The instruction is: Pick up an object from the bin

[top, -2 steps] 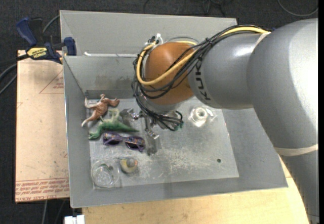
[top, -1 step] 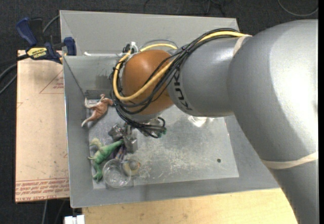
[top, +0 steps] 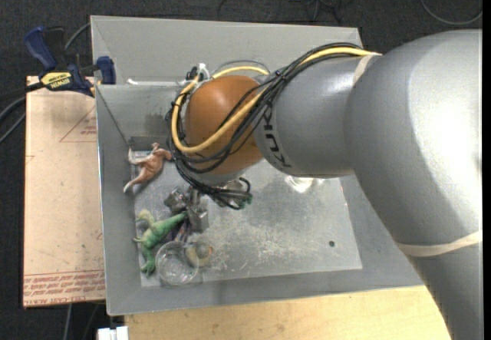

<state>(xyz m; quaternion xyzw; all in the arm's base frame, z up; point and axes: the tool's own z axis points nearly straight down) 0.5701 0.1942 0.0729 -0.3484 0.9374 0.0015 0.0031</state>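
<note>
Grey bin [top: 291,239], small things gathered along its left side.
The bin's floor is scuffed and mostly bare toward the right, where one dark speck [top: 331,243] sits. By the left wall, toward the far end, an orange-tan dinosaur [top: 151,164] lies on its side. Nearer the front lies a green dinosaur [top: 159,229], stretched across toward the left wall. Just in front of it rests a clear round cup [top: 175,268], with a small pale round thing [top: 200,252] close at its right. Farther right a clear thing [top: 301,182] shows in part, too hidden to name.
</note>
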